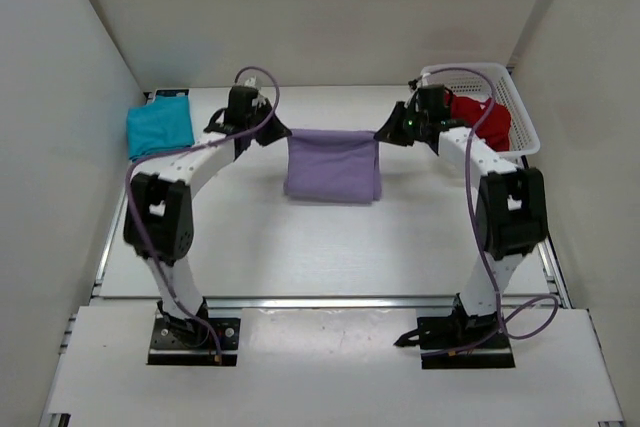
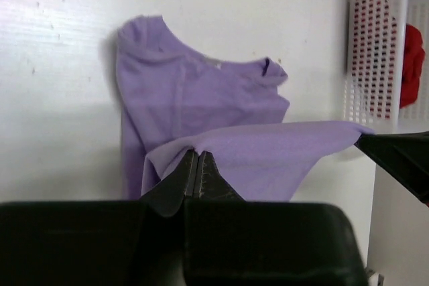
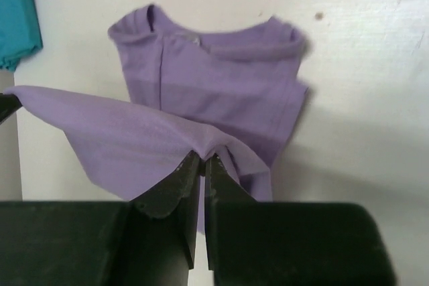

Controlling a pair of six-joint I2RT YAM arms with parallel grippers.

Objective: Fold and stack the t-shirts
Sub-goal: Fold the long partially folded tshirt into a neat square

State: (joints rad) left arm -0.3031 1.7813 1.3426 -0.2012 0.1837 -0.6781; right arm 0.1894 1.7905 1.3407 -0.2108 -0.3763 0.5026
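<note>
The lavender t-shirt hangs stretched between both arms over the middle of the table, its lower part resting on the surface. My left gripper is shut on the shirt's left corner, and its jaws pinch the lavender t-shirt at my left gripper in the wrist view. My right gripper is shut on the right corner; the lavender t-shirt bunches at my right gripper. A folded teal t-shirt lies at the far left. The red t-shirt sits in the basket.
A white mesh basket stands at the far right corner, also seen as the basket in the left wrist view. Pale walls close the table at left, right and back. A metal rail runs along the near edge.
</note>
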